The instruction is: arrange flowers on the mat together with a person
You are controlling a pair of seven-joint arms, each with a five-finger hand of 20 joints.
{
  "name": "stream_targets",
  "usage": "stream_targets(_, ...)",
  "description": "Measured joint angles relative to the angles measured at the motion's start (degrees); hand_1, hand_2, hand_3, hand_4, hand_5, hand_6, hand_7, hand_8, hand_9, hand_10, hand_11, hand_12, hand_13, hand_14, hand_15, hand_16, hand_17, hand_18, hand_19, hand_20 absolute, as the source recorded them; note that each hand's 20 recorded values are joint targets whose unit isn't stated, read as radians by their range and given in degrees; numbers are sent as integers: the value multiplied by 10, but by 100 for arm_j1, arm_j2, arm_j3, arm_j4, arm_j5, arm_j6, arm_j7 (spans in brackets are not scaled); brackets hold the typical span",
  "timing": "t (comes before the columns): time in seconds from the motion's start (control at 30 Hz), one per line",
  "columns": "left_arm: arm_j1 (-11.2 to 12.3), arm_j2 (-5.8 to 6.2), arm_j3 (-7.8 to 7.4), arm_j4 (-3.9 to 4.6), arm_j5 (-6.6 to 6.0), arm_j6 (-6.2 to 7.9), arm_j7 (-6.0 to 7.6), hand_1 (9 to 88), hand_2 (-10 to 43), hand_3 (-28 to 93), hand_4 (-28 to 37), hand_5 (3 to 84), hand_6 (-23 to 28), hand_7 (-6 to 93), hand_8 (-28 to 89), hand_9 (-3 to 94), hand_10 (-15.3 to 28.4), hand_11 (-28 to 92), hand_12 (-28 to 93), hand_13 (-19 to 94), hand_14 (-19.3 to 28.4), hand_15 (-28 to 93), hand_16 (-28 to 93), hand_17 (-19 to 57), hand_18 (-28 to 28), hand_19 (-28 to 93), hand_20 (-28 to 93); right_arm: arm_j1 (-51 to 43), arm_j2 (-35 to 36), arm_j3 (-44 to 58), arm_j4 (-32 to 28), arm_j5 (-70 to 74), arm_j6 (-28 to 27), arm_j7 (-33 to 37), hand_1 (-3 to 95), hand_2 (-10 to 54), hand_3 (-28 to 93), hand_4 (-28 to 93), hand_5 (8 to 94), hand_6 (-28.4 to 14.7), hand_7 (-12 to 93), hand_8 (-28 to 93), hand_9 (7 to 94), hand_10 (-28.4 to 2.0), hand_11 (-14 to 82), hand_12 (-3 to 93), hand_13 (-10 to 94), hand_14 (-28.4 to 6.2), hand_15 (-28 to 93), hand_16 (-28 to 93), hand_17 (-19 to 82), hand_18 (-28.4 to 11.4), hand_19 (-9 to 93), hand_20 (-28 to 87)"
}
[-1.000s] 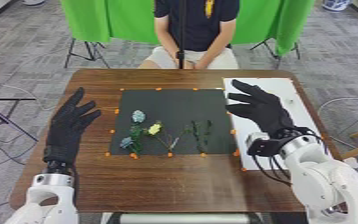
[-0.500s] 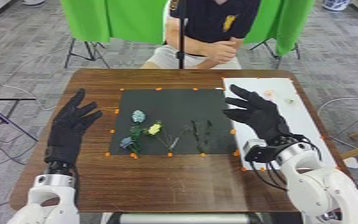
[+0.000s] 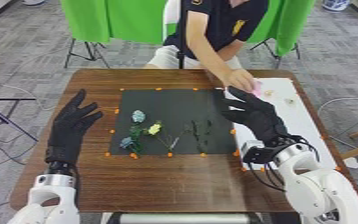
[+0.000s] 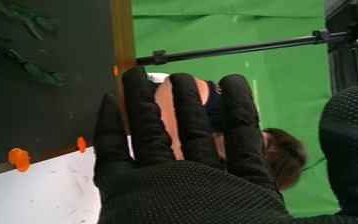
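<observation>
On the brown wooden surface (image 3: 158, 182): one dark rectangular mat (image 3: 171, 101), bordered by orange markers (image 3: 169, 155). On the mat's left part, one light-blue flower (image 3: 138, 116); nearer the robot, one blue flower (image 3: 127, 143) with green foliage. Just right of these, one yellow flower (image 3: 154, 129), stem pointing toward the robot. Farther right, dark-green leafy sprigs (image 3: 206, 133), lying lengthwise side by side.

Beside the mat, on its right: one white sheet (image 3: 298, 120). At its far end, one pink flower (image 3: 257, 89), a person's hand (image 3: 239, 80) at it; near it, two small pale flowers (image 3: 289, 101).

Left of the mat: left robot hand (image 3: 71, 120), fingers extended, thumb apart, nothing held. Above the border of mat and sheet: right robot hand (image 3: 255, 114), empty, thumb apart; in the right wrist view, its fingers (image 4: 193, 115) stand straight and slightly spread.
</observation>
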Motion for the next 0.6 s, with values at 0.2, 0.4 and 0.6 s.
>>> stream_targets(0.2,1,0,5,0,0,0,0,201,61,787,-283,319,26,113,-99,340,172,223,90,246,251,465,-82,-92,231,435,122,0,-1,0,0,-72,-10,3,130,60,768,-283,382,42,106,-110,412,-122,49,148,321,-193,246,181,-8,-194,398,180)
stream_targets(0.4,13,-9,5,-2,6,0,-30,201,62,788,-283,319,27,113,-99,341,173,226,91,245,251,467,-84,-92,230,436,123,-4,-1,2,-2,-80,-10,14,131,60,767,-283,383,42,107,-111,413,-122,51,149,328,-191,252,180,-9,-194,401,183)
stream_targets(0.6,13,-9,20,-7,7,1,-36,203,60,791,-283,320,28,113,-98,341,173,228,90,246,251,468,-85,-92,230,436,124,-7,-1,0,-2,-80,-10,20,131,60,767,-283,383,43,108,-111,415,-123,52,148,331,-191,256,178,-9,-194,401,183)
